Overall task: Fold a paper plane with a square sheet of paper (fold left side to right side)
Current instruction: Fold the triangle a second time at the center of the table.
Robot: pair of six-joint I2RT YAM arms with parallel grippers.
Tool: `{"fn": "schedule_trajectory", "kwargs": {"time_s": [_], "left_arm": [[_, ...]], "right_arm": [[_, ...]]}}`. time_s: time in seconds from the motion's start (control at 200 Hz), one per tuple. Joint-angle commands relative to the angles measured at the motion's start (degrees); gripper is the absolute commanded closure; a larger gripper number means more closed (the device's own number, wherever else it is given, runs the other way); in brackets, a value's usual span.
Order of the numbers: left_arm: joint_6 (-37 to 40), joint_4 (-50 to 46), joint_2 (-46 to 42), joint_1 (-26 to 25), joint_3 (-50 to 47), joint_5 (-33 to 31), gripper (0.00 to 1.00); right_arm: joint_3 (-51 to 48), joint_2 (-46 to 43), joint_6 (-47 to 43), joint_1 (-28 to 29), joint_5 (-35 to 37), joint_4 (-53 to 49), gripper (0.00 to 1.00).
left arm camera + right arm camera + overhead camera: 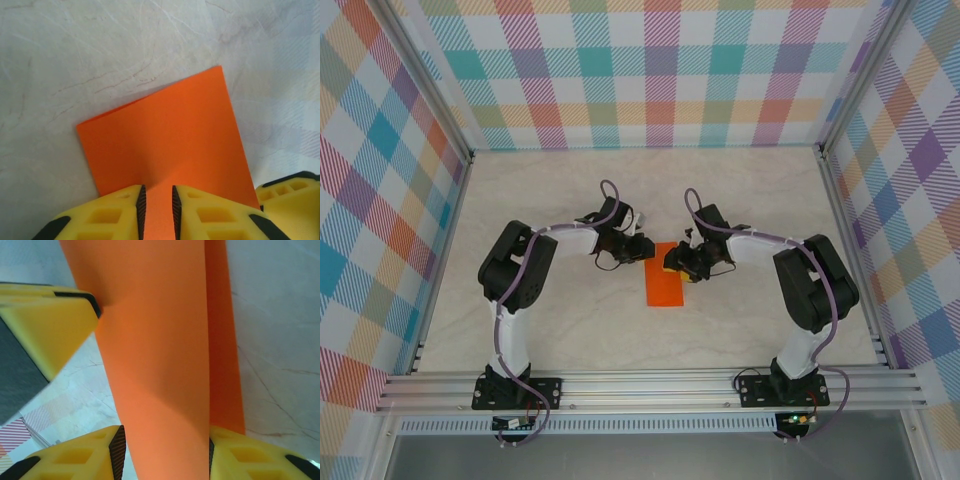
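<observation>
- Two grippers meet at the square sheet of paper (665,288), which lies mid-table (550,330) as a narrow strip (right wrist view shows two layers).
- Left gripper (157,195): jaws narrow, over the sheet's near edge; best used as a hold-down.
- Right gripper (164,440): jaws approx half wide, either side of a bowed flap; can't tell if gripped.
- Align edges first, then crease w/ light pressure.

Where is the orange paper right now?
In the overhead view the orange paper sits near the middle of the table, between the left gripper and the right gripper. Each wrist view shows it passing between that gripper's jaws.
</observation>
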Motion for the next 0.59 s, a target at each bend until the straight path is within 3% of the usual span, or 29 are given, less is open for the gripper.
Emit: {"fn": "schedule_trajectory", "kwargs": {"time_s": [0.0, 0.12, 0.325, 0.59], "left_arm": [[0.42, -0.43, -4.20, 0.29, -1.04, 2.25, 0.72], [1.70, 0.44, -8.52, 0.29, -1.79, 3.28, 0.56], [4.86, 4.35, -21.83, -0.28, -12.38, 0.80, 0.44], [11.58, 0.99, -36.57, -15.07, -23.87, -15.94, 0.31]], "right_arm": [[2.14, 1.25, -0.20, -0.64, -1.46, 0.09, 0.56], [3.13, 2.44, -0.05, -0.94, -2.34, 0.03, 0.57], [5.36, 3.26, -0.40, -1.81, -2.98, -1.21, 0.59], [8.48, 3.96, -1.27, -2.26, -3.45, -3.82, 0.65]]}}
